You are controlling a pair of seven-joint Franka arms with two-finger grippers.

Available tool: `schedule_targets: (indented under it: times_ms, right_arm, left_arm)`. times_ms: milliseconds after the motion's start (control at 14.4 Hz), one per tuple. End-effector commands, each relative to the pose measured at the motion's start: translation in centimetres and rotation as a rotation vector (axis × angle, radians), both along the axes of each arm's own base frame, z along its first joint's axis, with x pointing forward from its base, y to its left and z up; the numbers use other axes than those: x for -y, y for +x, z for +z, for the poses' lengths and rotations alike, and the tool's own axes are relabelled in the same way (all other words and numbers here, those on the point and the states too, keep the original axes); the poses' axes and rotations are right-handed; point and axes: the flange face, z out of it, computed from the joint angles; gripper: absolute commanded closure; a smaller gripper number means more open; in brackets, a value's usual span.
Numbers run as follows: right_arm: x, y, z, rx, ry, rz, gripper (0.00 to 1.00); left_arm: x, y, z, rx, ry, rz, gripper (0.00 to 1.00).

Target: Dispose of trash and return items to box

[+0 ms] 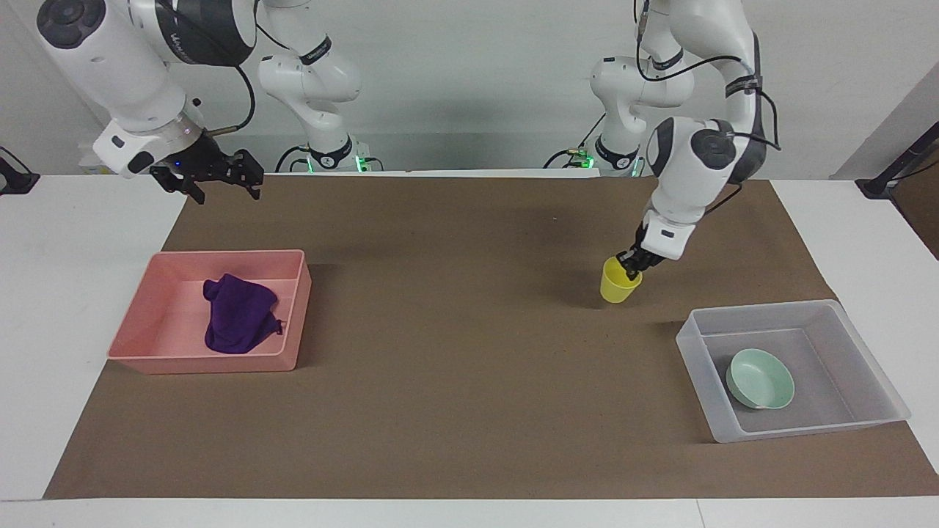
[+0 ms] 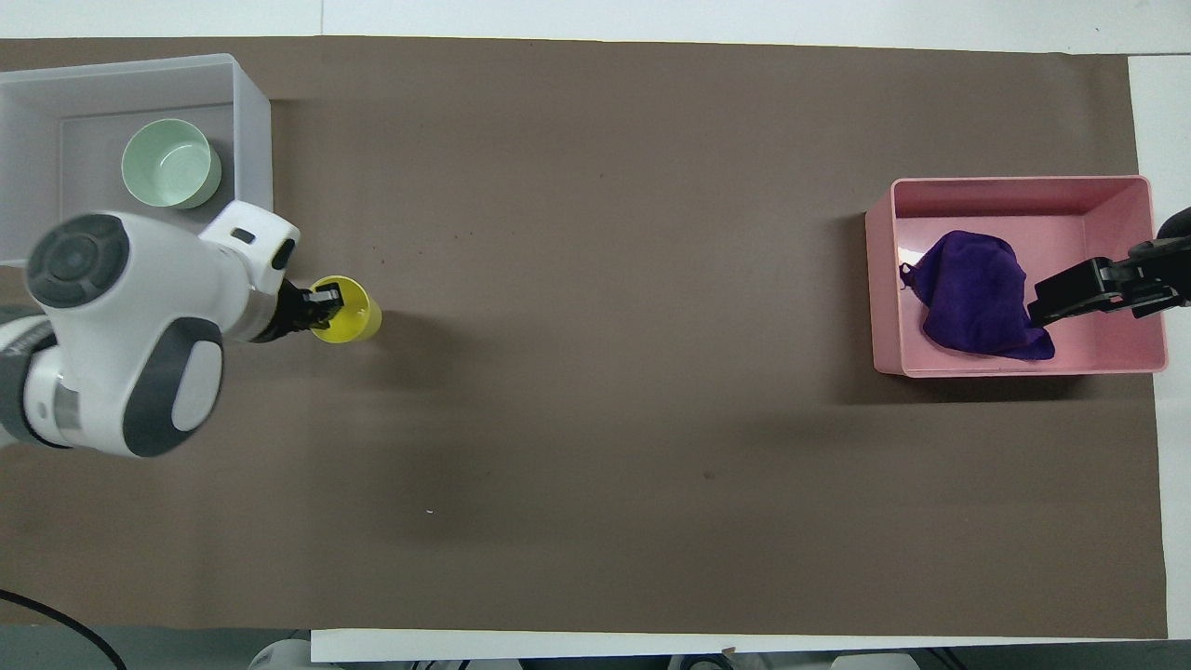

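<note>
The left gripper [image 1: 629, 272] was closed on the rim of the yellow plastic cup [image 1: 618, 283], one finger inside the mouth and one outside, as seen in the facing view. The cup hung tilted, seemingly just off the brown mat [image 1: 455, 411], toward the left arm's end and short of the clear plastic tray [image 1: 807, 312] at that end's corner farthest from the robots. The mint-green bowl [image 1: 760, 378] was already lying inside that tray. The right gripper [image 1: 220, 176] was held high with its jaws spread and empty, near the mat's edge nearest the robots at the right arm's end. The purple rag [image 1: 240, 321] lay in the pink tray [image 1: 220, 363].

In the overhead view, the left gripper [image 2: 321, 305] was seen pinching the cup [image 2: 349, 314] at its rim, just short of the clear tray [image 2: 253, 140] holding the bowl [image 2: 170, 175]. The right gripper [image 2: 1084, 293] overlapped the pink tray [image 2: 879, 279] beside the rag [image 2: 972, 293].

Judged from this, rag and bowl were done; only the cup remained to be placed.
</note>
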Motion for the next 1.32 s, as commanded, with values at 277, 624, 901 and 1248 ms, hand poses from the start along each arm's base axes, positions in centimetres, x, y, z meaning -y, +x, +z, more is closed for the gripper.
schedule_targets:
  times_ms: [277,624,901,1248]
  right_arm:
    - [0.0,-0.5,0.2,0.004,0.008,0.018,0.01]
    - [-0.1,-0.5,0.2,0.006,0.008,0.023,0.0]
    - [-0.1,-0.4,0.2,0.015,0.006,0.014,0.0]
    - [-0.1,-0.3,0.0,0.021,0.005,0.012,0.01]
  left_arm:
    - [-18.5,15.0,6.3,0.058,0.029,0.134,1.0]
    - [-20.8,17.9,-2.6,0.035,-0.005,0.178,1.0]
    - [-18.8,16.8,-7.0,0.02,0.007,0.11,0.6]
    - [-18.1,14.0,7.3,0.072,0.09,0.004,0.0]
